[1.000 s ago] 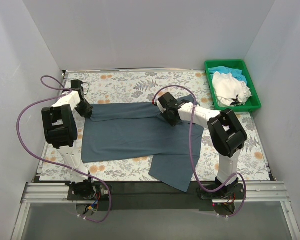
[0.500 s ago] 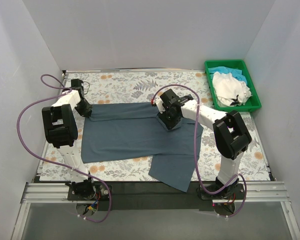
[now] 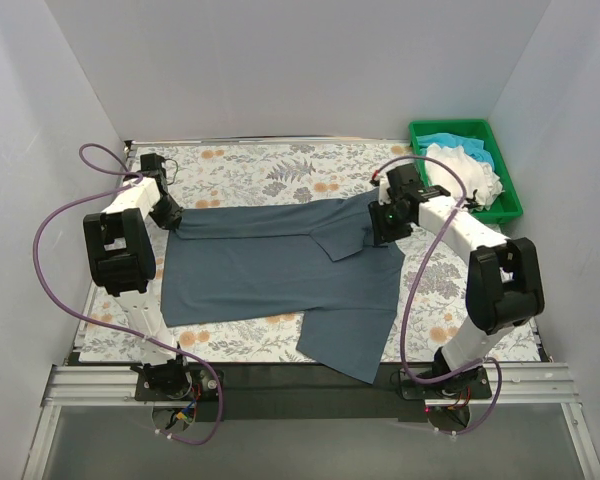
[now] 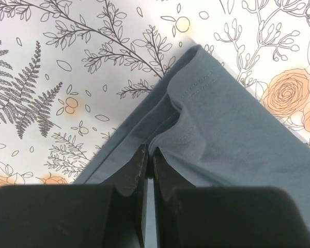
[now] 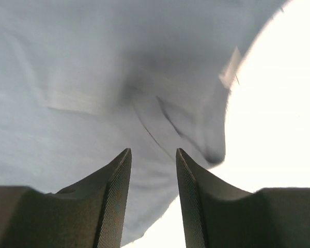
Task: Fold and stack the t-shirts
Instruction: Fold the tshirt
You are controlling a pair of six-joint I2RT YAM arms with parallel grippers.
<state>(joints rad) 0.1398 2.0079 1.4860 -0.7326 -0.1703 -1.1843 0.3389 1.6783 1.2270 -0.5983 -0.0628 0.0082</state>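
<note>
The dark slate t-shirt (image 3: 270,265) lies spread on the floral table, one part hanging toward the front edge. My left gripper (image 3: 172,220) is shut on the shirt's far left corner; in the left wrist view the fingers (image 4: 146,150) pinch a raised fold of the cloth (image 4: 237,134). My right gripper (image 3: 383,225) is at the shirt's far right edge. In the right wrist view it (image 5: 152,151) is open, with the grey cloth (image 5: 93,77) just beyond the fingertips and nothing between them. The white t-shirt (image 3: 465,175) and the turquoise t-shirt (image 3: 442,140) lie bunched in the tray.
The green plastic tray (image 3: 515,205) stands at the far right corner, just behind my right arm. White walls close in the table on three sides. The floral tablecloth (image 3: 270,170) shows behind the shirt.
My right gripper has moved from the middle of the dark shirt out to its right edge, and the cloth there now lies folded inward over the shirt. The left gripper has stayed put.
</note>
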